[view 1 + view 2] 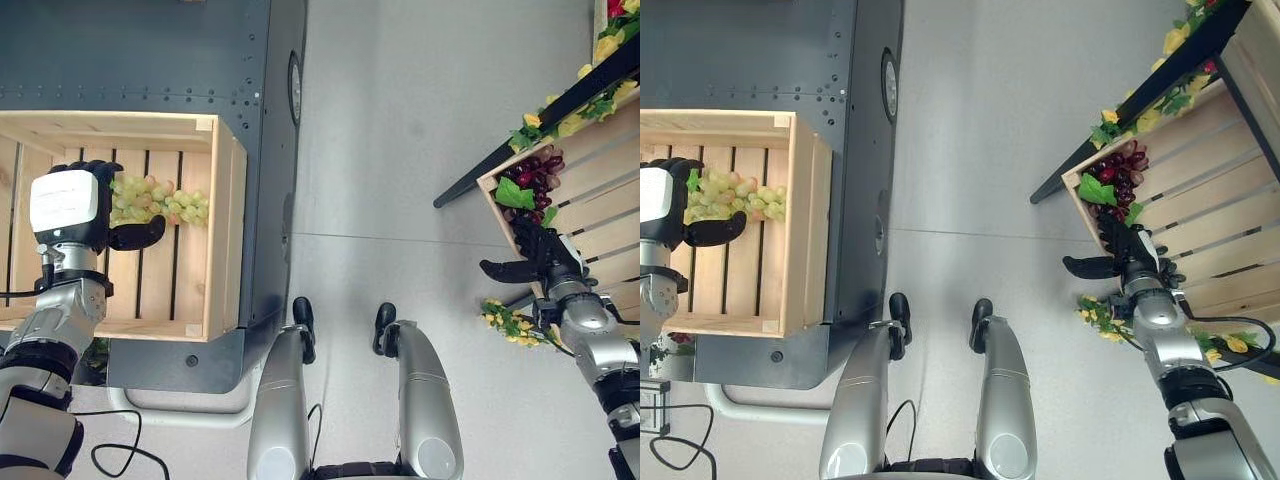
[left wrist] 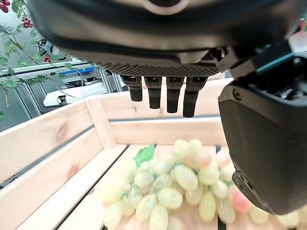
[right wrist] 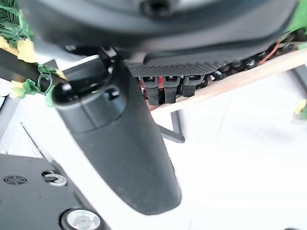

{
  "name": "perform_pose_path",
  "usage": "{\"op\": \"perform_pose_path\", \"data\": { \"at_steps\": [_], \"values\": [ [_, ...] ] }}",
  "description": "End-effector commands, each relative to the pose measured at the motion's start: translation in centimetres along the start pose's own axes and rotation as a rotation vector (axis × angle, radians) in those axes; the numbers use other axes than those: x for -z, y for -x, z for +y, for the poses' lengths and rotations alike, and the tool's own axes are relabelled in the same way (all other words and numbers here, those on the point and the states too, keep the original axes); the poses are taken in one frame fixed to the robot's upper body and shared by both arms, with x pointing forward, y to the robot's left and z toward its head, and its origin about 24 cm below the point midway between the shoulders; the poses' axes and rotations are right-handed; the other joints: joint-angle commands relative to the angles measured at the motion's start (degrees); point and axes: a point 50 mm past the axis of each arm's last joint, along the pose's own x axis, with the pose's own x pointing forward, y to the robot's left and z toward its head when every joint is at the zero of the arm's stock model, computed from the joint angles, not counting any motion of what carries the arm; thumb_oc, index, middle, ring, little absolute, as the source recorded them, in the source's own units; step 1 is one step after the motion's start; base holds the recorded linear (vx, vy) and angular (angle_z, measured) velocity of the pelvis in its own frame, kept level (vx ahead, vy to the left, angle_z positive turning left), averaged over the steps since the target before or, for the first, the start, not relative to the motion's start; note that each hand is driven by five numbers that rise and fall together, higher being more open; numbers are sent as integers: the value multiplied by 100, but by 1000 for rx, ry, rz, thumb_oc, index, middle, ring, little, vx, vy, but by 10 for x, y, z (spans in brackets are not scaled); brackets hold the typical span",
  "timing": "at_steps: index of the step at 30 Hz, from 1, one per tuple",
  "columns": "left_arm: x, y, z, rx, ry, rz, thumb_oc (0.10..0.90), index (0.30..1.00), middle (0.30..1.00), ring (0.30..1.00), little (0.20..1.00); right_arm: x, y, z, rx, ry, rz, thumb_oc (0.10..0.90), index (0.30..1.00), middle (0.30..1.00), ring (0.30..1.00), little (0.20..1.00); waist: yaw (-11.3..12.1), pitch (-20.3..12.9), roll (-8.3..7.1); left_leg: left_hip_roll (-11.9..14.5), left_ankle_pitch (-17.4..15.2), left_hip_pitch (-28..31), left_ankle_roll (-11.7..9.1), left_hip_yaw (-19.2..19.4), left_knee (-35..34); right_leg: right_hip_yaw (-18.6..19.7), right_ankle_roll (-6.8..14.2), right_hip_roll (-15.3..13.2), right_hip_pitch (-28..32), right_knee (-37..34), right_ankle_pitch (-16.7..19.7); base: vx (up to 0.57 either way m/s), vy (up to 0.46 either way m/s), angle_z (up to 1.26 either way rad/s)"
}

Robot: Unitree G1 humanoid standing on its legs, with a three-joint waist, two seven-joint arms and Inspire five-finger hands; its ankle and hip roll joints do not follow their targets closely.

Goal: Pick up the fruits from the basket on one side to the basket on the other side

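Observation:
A bunch of green grapes point(image 1: 160, 200) lies on the slats inside the wooden crate point(image 1: 225, 230) on my left. My left hand point(image 1: 70, 205) hovers over the crate beside the bunch, open, its fingers point(image 2: 163, 93) straight above the grapes point(image 2: 177, 182) and its thumb spread towards them. On my right, a tilted wooden crate point(image 1: 590, 190) holds dark red grapes point(image 1: 535, 175) with a green leaf. My right hand point(image 1: 535, 255) is at that crate's front edge just below the red grapes, open and holding nothing, with its thumb point(image 3: 120, 148) stuck out to the side.
The left crate rests on a dark metal platform point(image 1: 150, 50). A black stand frame point(image 1: 540, 130) decked with yellow flowers and leaves carries the right crate. More yellow flowers point(image 1: 510, 322) hang below my right hand. Grey floor point(image 1: 400, 150) lies between the two sides.

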Motion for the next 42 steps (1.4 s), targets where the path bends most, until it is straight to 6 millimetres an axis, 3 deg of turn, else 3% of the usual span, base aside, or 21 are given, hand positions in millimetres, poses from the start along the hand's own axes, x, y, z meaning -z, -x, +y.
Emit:
{"op": "perform_pose_path", "data": {
  "at_steps": [1,9,17,23,30,37,42],
  "values": [
    [-4,-24,37,-163,-81,-37,800,900,900,900,900,-56,-4,31,-235,-73,-281,800,900,900,900,900,61,-89,187,-232,-732,371,93,554,-10,-261,-103,214,253,-416,151,-3,33,5],
    [-11,-35,46,-117,-264,-134,800,900,900,900,900,-55,-7,30,-286,-113,-253,800,900,900,900,900,78,-89,125,-187,-720,136,86,506,91,-323,-105,196,79,-343,160,0,28,6],
    [-22,-51,70,-152,-393,-188,800,900,900,900,900,-52,-8,25,-305,-110,-233,800,900,900,900,900,93,-89,17,-155,-732,-50,99,449,175,-379,-103,186,-70,-269,175,3,17,3],
    [-24,-61,71,-11,-537,-136,800,900,900,900,900,-60,-9,27,-336,-114,-252,800,900,900,900,900,93,-89,-42,-136,-732,-200,96,406,211,-440,-84,153,-180,-224,187,-1,14,6],
    [-16,-66,75,59,-594,-50,800,900,900,900,900,-65,-10,31,-355,-125,-268,800,900,900,900,900,83,-89,-121,-115,-700,-348,98,371,194,-481,-66,156,-317,-227,227,-1,2,1],
    [3,-65,78,81,-629,23,800,900,900,900,900,-70,-12,33,-369,-126,-291,800,900,900,900,900,60,-89,-226,-71,-546,-635,104,350,178,-572,-153,182,-535,-287,327,-9,0,0],
    [13,-62,75,107,-597,99,800,900,900,900,900,-70,-11,34,-387,-133,-300,800,900,900,900,900,63,-89,-297,-79,-638,-596,57,282,192,-569,-91,201,-470,-290,258,-4,0,-1]
  ]
}}
